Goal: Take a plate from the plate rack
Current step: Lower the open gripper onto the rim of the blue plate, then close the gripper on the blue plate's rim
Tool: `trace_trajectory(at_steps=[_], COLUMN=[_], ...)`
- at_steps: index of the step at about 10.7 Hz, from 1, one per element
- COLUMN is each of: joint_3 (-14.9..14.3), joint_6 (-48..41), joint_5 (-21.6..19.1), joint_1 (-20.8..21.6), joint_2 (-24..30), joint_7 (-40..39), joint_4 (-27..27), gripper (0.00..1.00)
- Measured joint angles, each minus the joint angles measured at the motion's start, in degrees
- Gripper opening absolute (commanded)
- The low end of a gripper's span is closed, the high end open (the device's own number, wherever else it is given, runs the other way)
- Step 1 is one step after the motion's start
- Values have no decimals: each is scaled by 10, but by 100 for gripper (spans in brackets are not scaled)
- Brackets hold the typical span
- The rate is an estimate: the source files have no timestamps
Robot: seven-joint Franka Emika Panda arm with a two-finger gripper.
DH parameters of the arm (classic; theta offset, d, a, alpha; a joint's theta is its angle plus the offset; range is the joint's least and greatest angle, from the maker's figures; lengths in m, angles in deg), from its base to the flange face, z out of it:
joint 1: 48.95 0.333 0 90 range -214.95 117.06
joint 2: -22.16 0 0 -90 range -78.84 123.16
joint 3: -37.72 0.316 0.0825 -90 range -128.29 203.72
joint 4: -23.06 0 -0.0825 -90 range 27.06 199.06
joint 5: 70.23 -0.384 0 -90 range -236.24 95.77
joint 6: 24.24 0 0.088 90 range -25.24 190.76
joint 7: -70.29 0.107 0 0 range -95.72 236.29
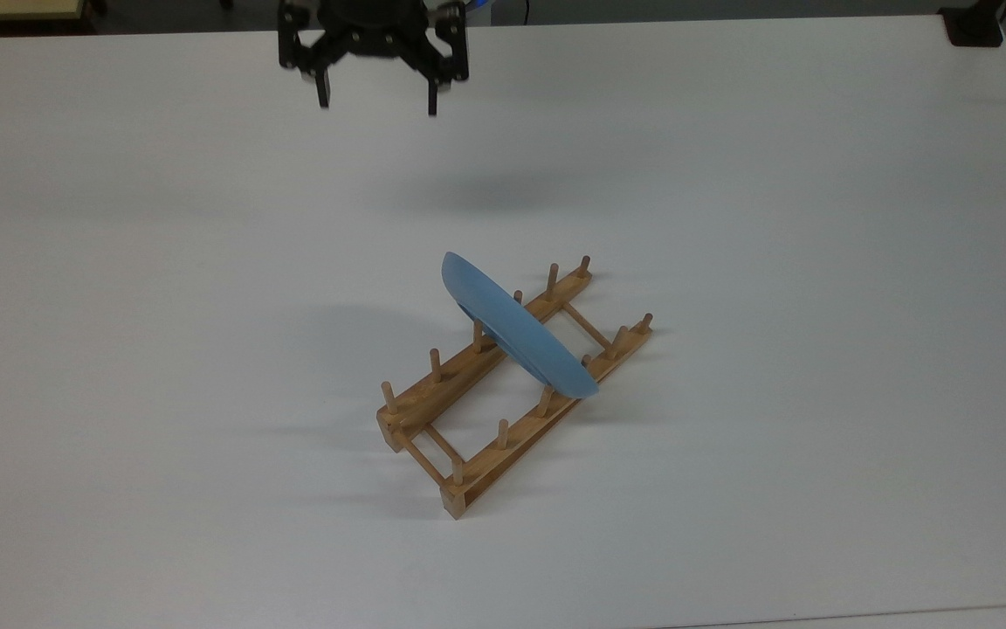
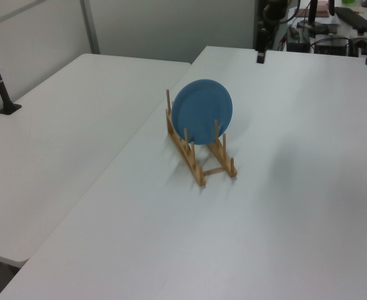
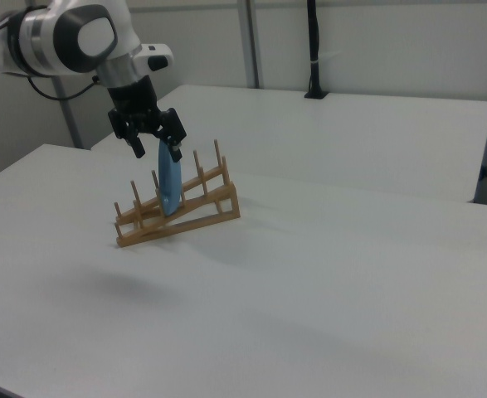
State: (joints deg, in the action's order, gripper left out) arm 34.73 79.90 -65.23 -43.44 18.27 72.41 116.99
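Note:
A light-blue plate (image 1: pixel 516 330) (image 2: pixel 202 112) (image 3: pixel 170 184) stands on edge, leaning between the pegs near the middle of a low wooden plate rack (image 1: pixel 433 397) (image 2: pixel 199 164) (image 3: pixel 197 211) on the white table. My gripper (image 1: pixel 377 103) (image 3: pixel 158 152) hangs open and empty above the table, well toward the top view's upper left of the rack and clear of the plate. In the left view, one dark finger (image 2: pixel 260 56) hangs above the table's far part, behind the rack.
The white table (image 1: pixel 774 262) is bare all around the rack. A second white table (image 2: pixel 58 144) stands beside it. A black post base (image 1: pixel 974 26) sits at the top view's upper right corner. Monitors and cables (image 2: pixel 339 34) crowd the far end in the left view.

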Motion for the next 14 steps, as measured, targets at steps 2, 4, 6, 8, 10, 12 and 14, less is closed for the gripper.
trace_trajectory(at_steps=[2, 4, 6, 8, 10, 12, 14], joint_3=[3, 3, 4, 4, 4, 4, 4], joint_6=[71, 116, 165, 192, 192, 192, 192], joint_5=[15, 42, 64, 86, 97, 100, 100], joint_1=[11, 33, 48, 58, 61, 64, 66], joint_2=[-28, -52, -76, -97, -115, -128, -132], joint_7=[0, 8, 35, 71, 84, 86, 86], joint_4=[0, -1, -1, -13, -29, -36, -38], gripper=[48, 35, 35, 35, 34, 28, 28])
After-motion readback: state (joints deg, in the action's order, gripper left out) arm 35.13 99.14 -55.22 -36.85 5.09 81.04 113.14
